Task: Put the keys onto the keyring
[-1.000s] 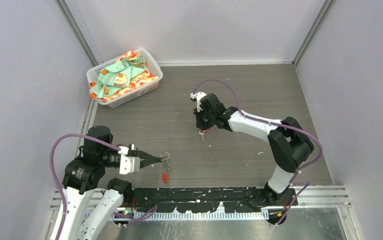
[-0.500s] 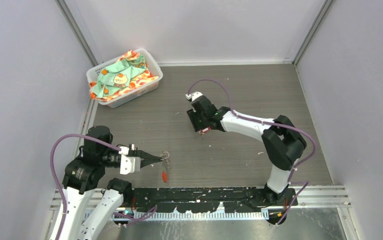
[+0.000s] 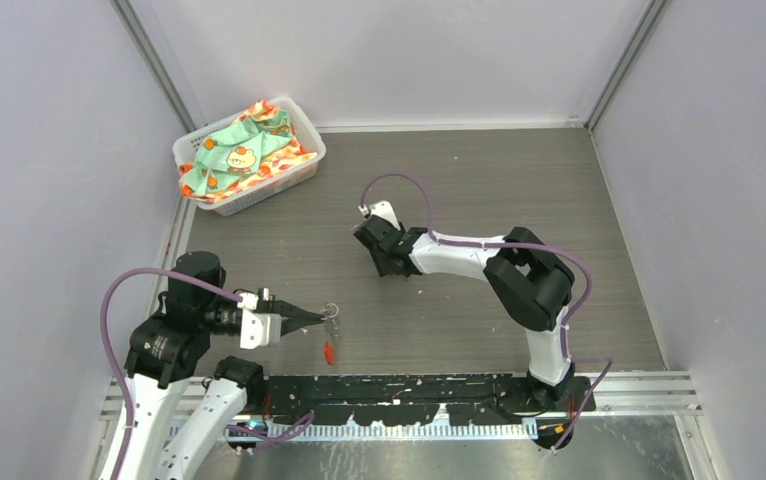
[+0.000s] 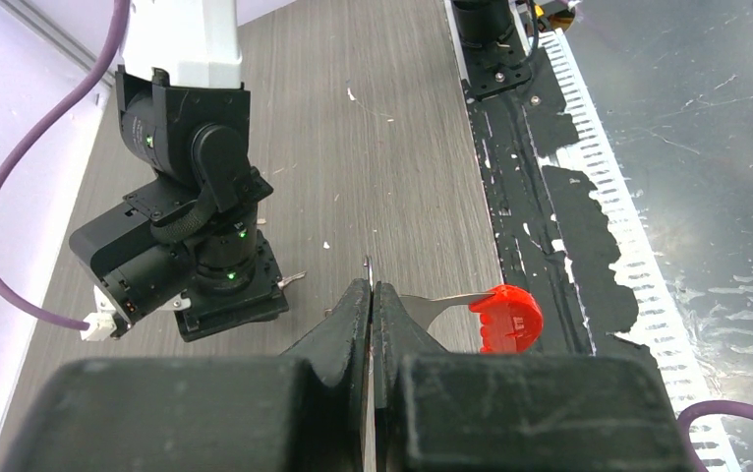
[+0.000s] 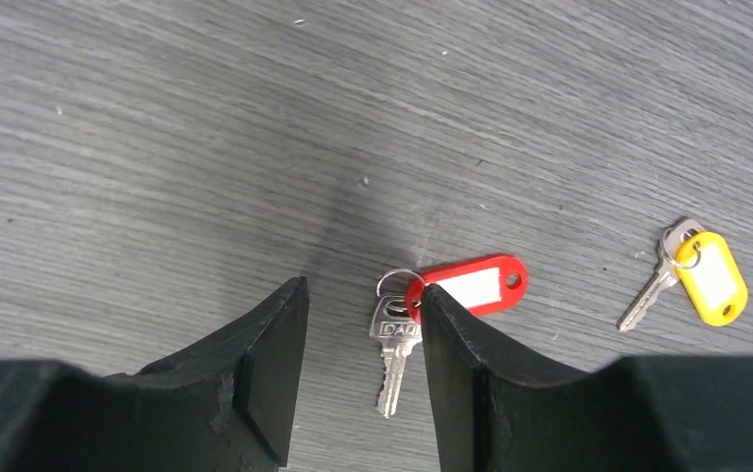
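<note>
Pinching the keyring (image 4: 503, 317) edge-on, the left tool (image 4: 370, 292) is clenched on the thin silver loop. Only a sliver of metal shows above its tips. The loop's red crescent hangs out to one side of the tool, clear of the table (image 3: 559, 180) as far as the overhead view shows. Ahead of this tool, across a stretch of bare wood grain, stands the right arm's wrist, pointing down.

The right tool (image 5: 361, 290) is released, jaws spread, and is aimed at a slant down at the table. The red-tagged key (image 5: 471, 285) lies right at its tips. The key's small split ring and silver blade sit in the gap between the jaws, and one end of the red tag is hidden behind one jaw. I cannot tell whether the jaws touch the wood. The yellow-tagged key (image 5: 709, 277) lies flat further out on that same side, well apart from the red one.

Far beyond the left tool, in the table's corner, a white basket (image 3: 304, 165) holds a crumpled green and orange cloth (image 3: 244, 150).
</note>
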### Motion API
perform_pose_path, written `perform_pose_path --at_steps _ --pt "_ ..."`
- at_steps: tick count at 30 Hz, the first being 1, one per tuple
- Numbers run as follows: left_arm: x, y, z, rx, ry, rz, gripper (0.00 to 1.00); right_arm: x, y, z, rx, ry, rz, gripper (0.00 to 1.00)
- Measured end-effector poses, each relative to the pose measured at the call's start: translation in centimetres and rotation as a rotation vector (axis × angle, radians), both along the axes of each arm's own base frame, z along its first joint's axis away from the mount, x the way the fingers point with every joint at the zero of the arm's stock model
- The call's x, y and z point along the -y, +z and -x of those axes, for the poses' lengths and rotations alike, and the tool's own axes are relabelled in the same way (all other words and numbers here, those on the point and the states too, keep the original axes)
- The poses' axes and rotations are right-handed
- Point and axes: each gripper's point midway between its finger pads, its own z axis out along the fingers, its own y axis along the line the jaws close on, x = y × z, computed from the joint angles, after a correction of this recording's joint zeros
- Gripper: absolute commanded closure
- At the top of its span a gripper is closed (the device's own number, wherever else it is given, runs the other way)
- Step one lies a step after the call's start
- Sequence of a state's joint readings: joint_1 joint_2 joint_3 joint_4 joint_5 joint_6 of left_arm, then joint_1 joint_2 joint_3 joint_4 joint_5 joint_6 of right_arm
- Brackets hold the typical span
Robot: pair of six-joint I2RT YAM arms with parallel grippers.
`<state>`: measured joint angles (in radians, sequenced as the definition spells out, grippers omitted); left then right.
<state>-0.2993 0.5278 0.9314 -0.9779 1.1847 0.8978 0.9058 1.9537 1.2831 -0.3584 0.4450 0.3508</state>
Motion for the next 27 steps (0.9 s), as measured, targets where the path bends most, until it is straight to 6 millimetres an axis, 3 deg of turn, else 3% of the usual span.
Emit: perform_pose_path --at_steps 10,14,20,27 --pt "-0.1 -0.1 -0.1 0.002 0.008 -0.005 1.00 0.2 -0.3 -0.8 0.030 -0.064 0.002 0.62" --pt "-0.1 -0.1 -0.2 0.003 0.010 -0.006 1.00 0.0 -0.4 -0.9 0.032 -0.068 -0.006 0.74" --pt "-0.1 -0.1 -0.2 0.006 0.009 -0.006 1.00 -0.1 -0.4 -0.7 0.025 -0.073 -0.016 0.99" --pt "-0.1 -0.1 -0.2 0.006 0.009 -0.006 1.00 -1.0 -0.3 0.8 -0.029 0.020 -0.088 0.99"
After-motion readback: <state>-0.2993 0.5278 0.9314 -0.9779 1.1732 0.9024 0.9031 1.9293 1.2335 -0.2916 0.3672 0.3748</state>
